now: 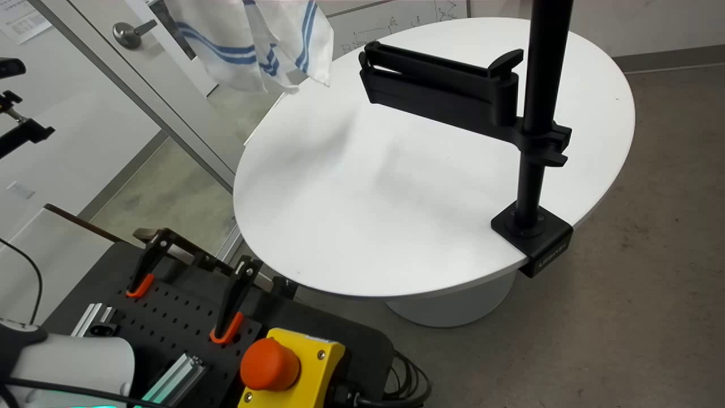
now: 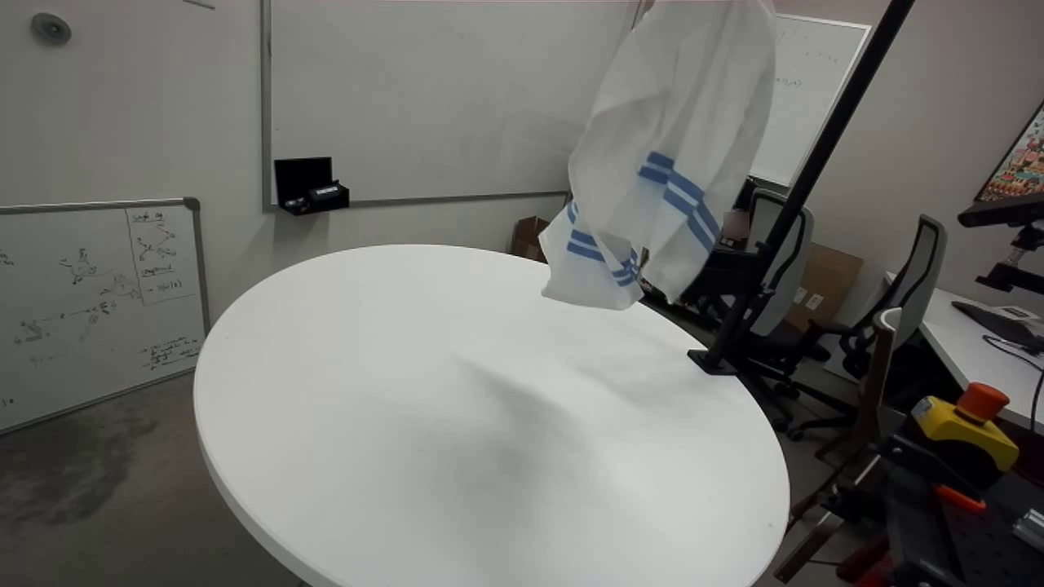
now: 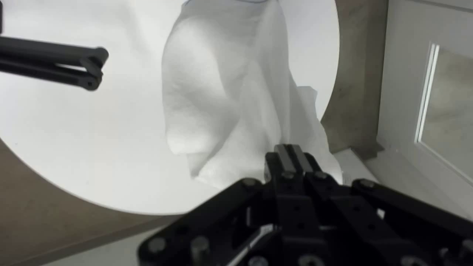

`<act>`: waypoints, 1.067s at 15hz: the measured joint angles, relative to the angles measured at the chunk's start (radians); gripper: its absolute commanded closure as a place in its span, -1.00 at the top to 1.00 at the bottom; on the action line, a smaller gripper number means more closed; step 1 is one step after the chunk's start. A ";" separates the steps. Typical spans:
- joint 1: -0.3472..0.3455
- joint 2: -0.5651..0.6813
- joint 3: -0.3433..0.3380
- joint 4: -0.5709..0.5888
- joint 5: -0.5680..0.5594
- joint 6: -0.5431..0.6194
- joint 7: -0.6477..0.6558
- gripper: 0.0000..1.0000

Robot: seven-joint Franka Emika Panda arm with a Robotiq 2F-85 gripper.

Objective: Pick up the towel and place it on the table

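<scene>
The white towel with blue stripes hangs down from the top edge in both exterior views; its lower end shows in an exterior view above the far side of the round white table. In the wrist view the towel hangs in folds from my gripper, over the table. My gripper's fingers are closed together on the towel's top. The gripper is out of view in both exterior views. The table also shows in an exterior view, with soft shadows on its top.
A black clamp stand with a folded arm stands on the table's edge; its arm also shows in the wrist view. A black bench with clamps and a yellow box with a red button stands beside the table.
</scene>
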 measured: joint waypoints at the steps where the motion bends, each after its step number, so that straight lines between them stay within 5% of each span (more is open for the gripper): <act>1: 0.006 -0.004 0.004 -0.017 0.000 -0.044 -0.018 -0.99; 8: 0.028 0.052 0.049 -0.087 -0.068 -0.256 -0.108 -0.99; 16: 0.037 0.235 0.087 -0.080 -0.262 -0.301 -0.115 -0.99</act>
